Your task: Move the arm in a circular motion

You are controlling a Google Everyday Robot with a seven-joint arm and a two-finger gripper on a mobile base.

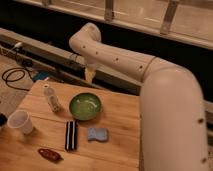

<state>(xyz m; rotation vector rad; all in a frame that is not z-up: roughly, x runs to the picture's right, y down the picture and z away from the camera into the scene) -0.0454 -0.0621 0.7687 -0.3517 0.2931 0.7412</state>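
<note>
Camera view shows the arm (150,75) reaching from the right side across the table's (122,132) far edge, elbow bent high. Its gripper (90,75), a yellowish-tan tip, hangs above the far edge, just beyond the green bowl (85,106), touching and holding nothing.
</note>
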